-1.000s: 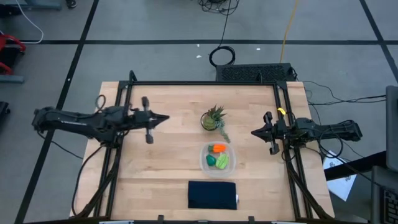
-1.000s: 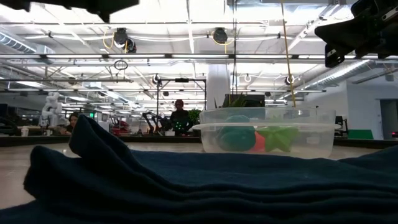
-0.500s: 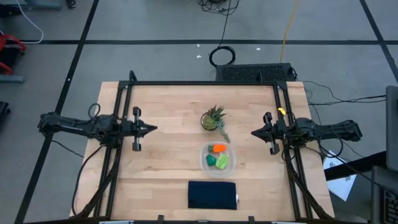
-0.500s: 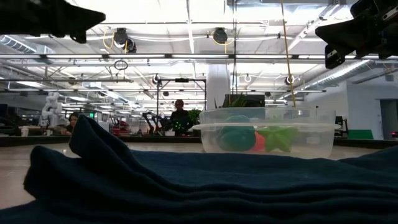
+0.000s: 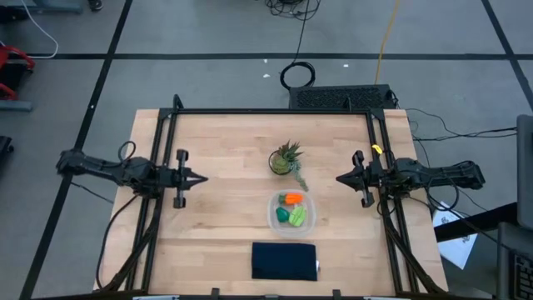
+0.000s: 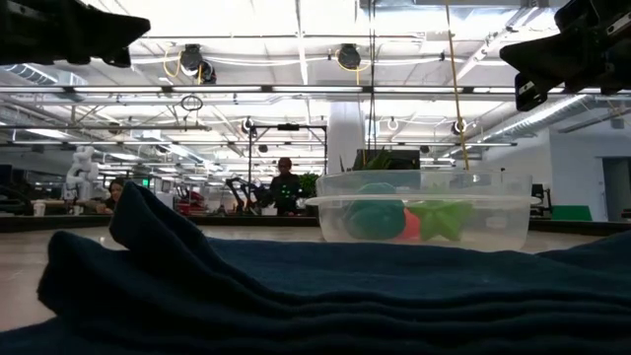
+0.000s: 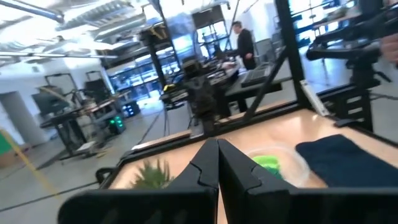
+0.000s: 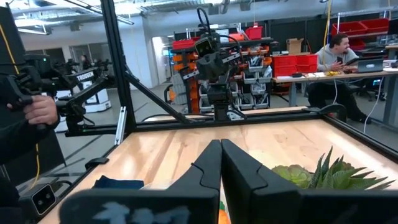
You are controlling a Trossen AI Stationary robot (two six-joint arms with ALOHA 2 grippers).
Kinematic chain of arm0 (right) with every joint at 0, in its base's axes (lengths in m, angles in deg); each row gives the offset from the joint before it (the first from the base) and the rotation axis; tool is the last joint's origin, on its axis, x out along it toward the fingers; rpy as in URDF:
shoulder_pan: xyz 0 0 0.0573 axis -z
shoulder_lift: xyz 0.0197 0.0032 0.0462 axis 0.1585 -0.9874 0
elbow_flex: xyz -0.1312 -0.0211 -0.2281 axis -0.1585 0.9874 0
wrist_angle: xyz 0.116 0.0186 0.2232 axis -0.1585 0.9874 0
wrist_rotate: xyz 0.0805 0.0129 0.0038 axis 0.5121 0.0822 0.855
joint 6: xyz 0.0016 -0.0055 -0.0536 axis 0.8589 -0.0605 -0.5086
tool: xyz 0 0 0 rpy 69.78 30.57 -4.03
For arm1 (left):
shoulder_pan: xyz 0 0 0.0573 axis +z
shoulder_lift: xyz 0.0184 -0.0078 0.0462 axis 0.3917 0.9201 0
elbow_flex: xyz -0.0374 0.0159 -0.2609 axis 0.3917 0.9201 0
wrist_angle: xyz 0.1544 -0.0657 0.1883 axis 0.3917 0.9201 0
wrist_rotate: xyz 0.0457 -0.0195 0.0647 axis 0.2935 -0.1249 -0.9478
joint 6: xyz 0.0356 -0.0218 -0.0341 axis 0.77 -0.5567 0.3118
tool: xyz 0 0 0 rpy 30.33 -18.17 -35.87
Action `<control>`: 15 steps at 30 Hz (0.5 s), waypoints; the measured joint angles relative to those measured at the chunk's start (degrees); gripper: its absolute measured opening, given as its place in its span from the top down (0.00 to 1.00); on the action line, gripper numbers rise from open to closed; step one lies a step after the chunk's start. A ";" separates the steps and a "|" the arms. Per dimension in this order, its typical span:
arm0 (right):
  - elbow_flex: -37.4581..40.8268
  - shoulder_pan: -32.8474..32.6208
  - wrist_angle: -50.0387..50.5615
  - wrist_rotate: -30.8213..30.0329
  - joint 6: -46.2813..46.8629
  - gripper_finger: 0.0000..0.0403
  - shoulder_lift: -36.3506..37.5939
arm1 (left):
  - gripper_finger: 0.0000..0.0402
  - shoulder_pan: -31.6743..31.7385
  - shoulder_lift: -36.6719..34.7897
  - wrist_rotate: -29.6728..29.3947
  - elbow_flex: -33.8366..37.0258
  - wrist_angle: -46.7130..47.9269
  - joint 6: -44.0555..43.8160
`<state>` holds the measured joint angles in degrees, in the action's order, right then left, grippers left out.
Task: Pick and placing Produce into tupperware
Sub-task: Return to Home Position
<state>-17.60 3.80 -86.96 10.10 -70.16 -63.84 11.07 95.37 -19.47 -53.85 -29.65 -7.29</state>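
Note:
The clear tupperware [image 5: 292,212] stands on the table's middle, towards the near edge, and holds all three toy foods: the orange carrot [image 5: 291,198], the lime-green piece [image 5: 299,217] and the dark green piece [image 5: 283,214]. The low view shows the tupperware [image 6: 424,209] with the pieces inside. My left gripper [image 5: 203,177] hovers shut over the table's left part, far from the tupperware. My right gripper [image 5: 339,177] hovers shut over the right part. In the wrist views the left gripper [image 7: 218,152] and the right gripper [image 8: 221,152] have fingers closed together, holding nothing.
A spiky potted plant [image 5: 286,158] stands just beyond the tupperware. A dark navy folded cloth [image 5: 285,260] lies at the near edge and fills the low view's foreground [image 6: 296,296]. A black frame [image 5: 266,111] edges the table. People show in the room beyond.
My left arm has drawn back toward the table's left edge, away from the plant and tupperware, its gripper staying shut. The right arm and the produce in the tupperware have kept still.

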 joint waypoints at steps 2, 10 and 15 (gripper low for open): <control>0.00 -0.02 0.20 0.00 0.00 1.00 0.00 | 1.00 1.27 -0.10 0.00 0.02 0.03 0.02; 0.00 -0.02 1.29 0.04 -0.09 1.00 0.00 | 1.00 5.12 -0.08 4.92 0.04 3.49 -3.35; 0.00 -0.02 2.35 0.07 -0.22 1.00 -0.02 | 1.00 5.16 -0.08 4.98 0.04 4.64 -3.67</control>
<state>-17.60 3.77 -84.61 10.17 -70.38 -63.87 16.23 95.30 -14.49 -53.81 -25.00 -10.97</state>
